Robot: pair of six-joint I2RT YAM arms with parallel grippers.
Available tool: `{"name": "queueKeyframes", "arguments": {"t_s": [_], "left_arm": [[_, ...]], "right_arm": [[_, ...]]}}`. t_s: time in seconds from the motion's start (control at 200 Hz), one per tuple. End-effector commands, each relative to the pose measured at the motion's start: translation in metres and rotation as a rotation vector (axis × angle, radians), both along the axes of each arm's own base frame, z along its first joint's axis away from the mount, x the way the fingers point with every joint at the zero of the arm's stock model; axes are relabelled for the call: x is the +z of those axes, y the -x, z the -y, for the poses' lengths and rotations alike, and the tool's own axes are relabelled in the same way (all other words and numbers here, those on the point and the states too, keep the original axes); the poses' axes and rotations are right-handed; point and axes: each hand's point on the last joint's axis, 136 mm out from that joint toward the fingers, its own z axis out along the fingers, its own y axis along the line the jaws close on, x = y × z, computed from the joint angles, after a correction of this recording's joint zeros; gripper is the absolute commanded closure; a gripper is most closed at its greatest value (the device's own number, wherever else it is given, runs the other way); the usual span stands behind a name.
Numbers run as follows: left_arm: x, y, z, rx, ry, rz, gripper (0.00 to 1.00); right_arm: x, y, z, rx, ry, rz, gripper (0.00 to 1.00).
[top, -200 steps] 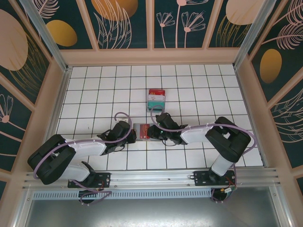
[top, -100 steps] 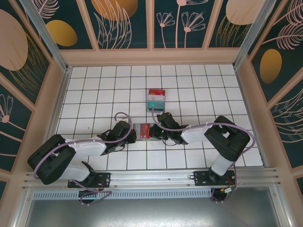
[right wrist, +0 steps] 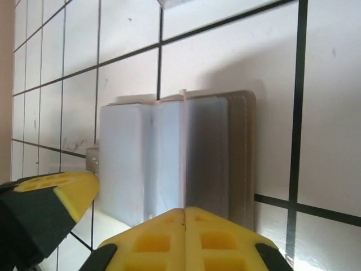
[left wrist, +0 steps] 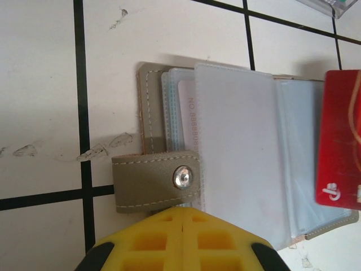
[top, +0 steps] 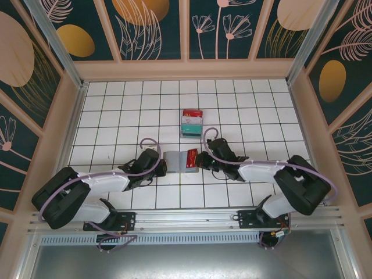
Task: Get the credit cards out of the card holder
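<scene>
Evidently, at the lower centre of the left wrist view, the left gripper (left wrist: 183,240) is clenched on a thin edge by the strap, seemingly to pin the card holder (left wrist: 242,158), which is spread open mid-frame. At the right edge, a red card (left wrist: 338,152) is grasped by the right gripper (top: 201,160), probably for drawing it clear.
</scene>
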Motion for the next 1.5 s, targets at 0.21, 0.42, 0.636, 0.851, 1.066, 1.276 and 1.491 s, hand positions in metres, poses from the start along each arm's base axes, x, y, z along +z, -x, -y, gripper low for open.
{"name": "queueKeyframes", "arguments": {"t_s": [0.21, 0.42, 0.636, 0.851, 1.066, 1.276, 1.491], "left_arm": [[0.039, -0.007, 0.012, -0.049, 0.065, 0.093, 0.88], [0.064, -0.005, 0.010, -0.058, 0.120, 0.175, 0.32], [0.073, -0.001, -0.002, -0.035, 0.125, 0.224, 0.02], [0.077, 0.002, -0.007, -0.024, 0.144, 0.242, 0.02], [0.084, 0.006, -0.013, -0.012, 0.165, 0.272, 0.01], [0.085, 0.007, -0.019, 0.005, 0.160, 0.289, 0.01], [0.083, 0.008, -0.021, 0.005, 0.149, 0.286, 0.02]], "right_arm": [[0.088, -0.044, 0.017, 0.100, 0.306, 0.378, 1.00], [0.125, -0.073, 0.011, 0.266, 0.541, 0.684, 1.00], [0.136, -0.110, -0.001, 0.415, 0.806, 0.801, 1.00], [0.110, -0.133, -0.014, 0.668, 1.158, 0.965, 1.00], [0.095, -0.158, -0.022, 0.745, 1.284, 1.011, 1.00], [0.090, -0.177, -0.023, 0.769, 1.350, 1.026, 1.00], [0.074, -0.189, -0.015, 0.792, 1.336, 0.979, 1.00]]}}
